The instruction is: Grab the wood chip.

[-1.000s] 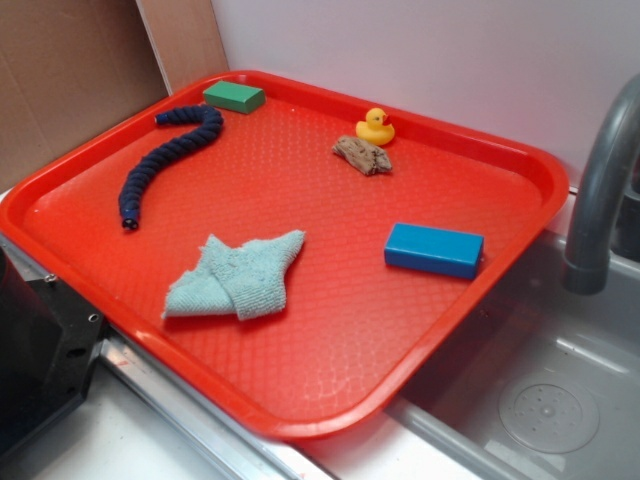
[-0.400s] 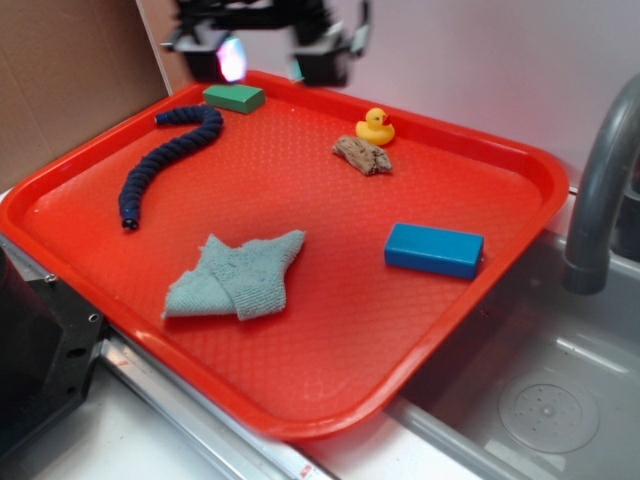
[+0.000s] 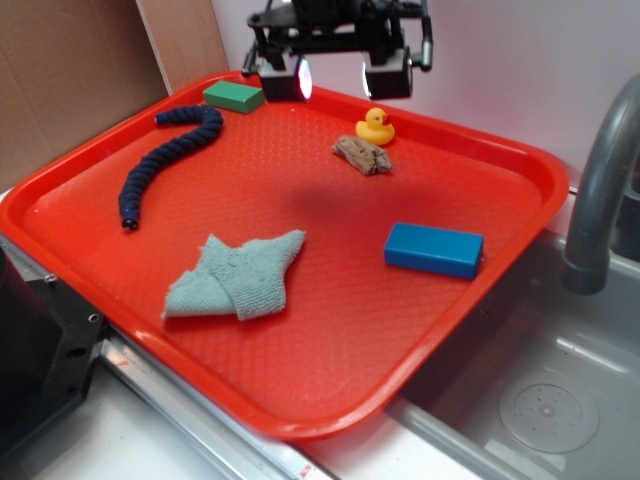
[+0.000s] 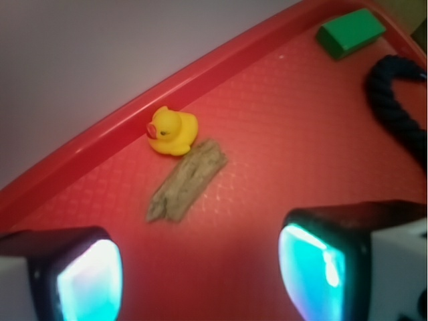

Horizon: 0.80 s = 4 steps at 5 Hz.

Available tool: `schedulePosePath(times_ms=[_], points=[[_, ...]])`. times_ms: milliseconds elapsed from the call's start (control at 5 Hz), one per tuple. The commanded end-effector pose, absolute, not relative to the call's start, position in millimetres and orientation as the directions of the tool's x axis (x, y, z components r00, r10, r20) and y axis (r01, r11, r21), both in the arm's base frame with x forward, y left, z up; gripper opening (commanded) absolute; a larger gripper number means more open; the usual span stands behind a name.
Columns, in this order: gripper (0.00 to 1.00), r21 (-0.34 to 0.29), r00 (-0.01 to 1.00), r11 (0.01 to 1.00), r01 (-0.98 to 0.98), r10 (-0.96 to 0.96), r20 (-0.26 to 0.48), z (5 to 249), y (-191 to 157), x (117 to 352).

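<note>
Wrist view, rough elongated wood chip [image 4: 186, 181], pebbled tray [image 4: 281, 134]

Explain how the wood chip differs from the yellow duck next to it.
The wood chip is dull brown-grey, while the duck is bright yellow. The chip lies flat and elongated; the duck stands upright and rounded. The chip looks rough, the duck smooth. Both sit on the red tray near its back rim.

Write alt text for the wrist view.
A brown-grey wood chip lies on a red tray beside a yellow rubber duck near the rim. The open tool's two glowing fingers frame the bottom of the picture above the tray, with a green block and dark rope at upper right.
</note>
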<state>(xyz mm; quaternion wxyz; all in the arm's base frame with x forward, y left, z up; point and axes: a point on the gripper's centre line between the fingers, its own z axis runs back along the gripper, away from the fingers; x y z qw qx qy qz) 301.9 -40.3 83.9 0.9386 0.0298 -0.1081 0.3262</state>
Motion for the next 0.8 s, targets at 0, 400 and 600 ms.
schedulePosePath(times_ms=[0,400,600], points=[[1.00,-0.006,0.787,0.809,-0.587,0.572,0.231,56,-32,331],[1.00,0.049,0.809,0.822,-0.568,0.547,0.215,32,-39,352],[0.00,0.044,0.804,0.809,-0.586,0.573,0.160,23,-30,336]])
